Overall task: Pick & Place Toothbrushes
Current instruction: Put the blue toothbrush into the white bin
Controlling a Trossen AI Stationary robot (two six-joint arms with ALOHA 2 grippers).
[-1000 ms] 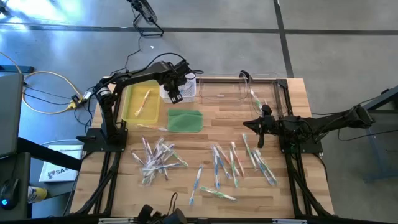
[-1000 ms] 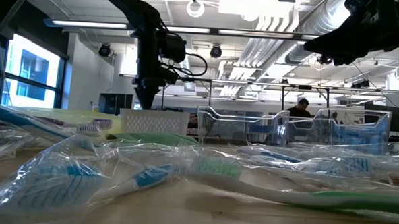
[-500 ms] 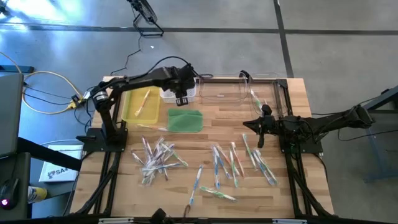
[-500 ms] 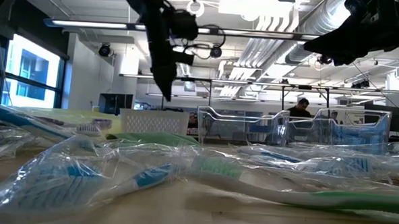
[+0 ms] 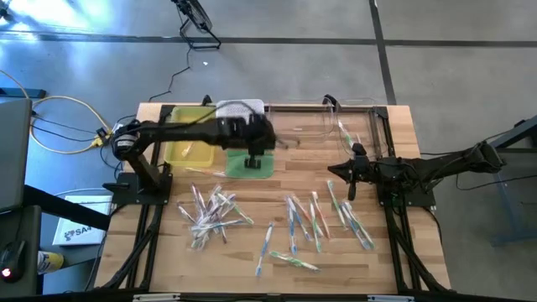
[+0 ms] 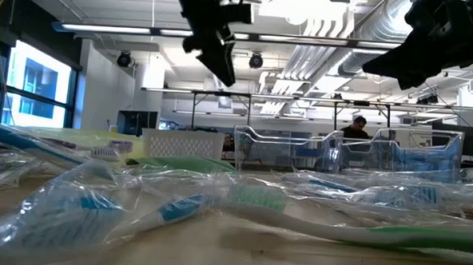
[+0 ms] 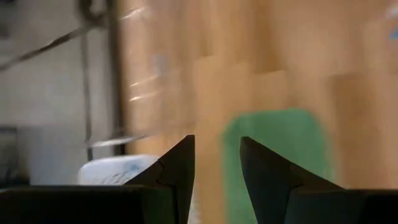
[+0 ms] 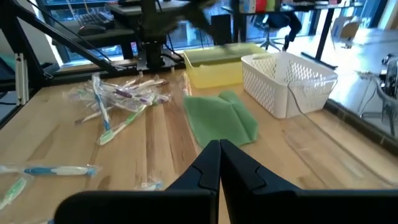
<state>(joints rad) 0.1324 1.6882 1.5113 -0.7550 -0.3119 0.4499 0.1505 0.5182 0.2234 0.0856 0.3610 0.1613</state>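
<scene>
The left tool [image 5: 254, 159] hangs over the flat green pad [image 5: 249, 164], its dark fingers [image 7: 177, 171] slightly parted and holding nothing. The right tool [image 5: 352, 174] waits with fingers pressed together, empty. Slim wrapped toothbrushes [image 5: 214, 207] lie scattered across the wooden surface [image 5: 285, 189], one in the yellow tray [image 5: 186, 147].

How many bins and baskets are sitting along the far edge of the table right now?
4: a yellow plastic tray at the far left, partly under the left arm; a white mesh basket beside it; two clear plastic bins to the right. Nothing else seems hidden.
</scene>
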